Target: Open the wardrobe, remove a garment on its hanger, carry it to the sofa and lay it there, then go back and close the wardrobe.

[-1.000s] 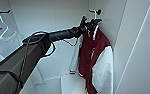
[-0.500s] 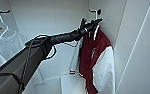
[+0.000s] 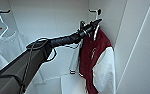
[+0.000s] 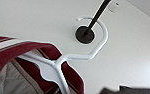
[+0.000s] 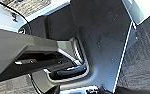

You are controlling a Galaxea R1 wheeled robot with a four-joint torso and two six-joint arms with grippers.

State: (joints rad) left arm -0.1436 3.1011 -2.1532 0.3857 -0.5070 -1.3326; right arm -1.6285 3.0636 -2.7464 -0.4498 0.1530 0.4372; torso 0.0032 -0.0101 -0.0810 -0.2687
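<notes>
Your left gripper (image 3: 94,25) reaches the hanger (image 4: 66,58) to unhook the jacket (image 3: 92,57) from the rod (image 4: 97,13). It is open, not gripping.

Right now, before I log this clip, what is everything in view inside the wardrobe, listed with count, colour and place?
Dark red varsity jacket with white sleeves: one, hanging at the right of the wardrobe interior, near the side wall.
Slim white plastic hanger: one, inside the jacket's collar, its hook curved around a dark rail.
Dark round rails: two, black, one ending in a round mount on the white wall.
Plain white shirt on a white hanger: at least one, white, at the far left.
White wardrobe: one, open, plain back panel and side walls.
Left arm and pincer: dark, reaching up to the jacket's collar by the hanger.
</notes>
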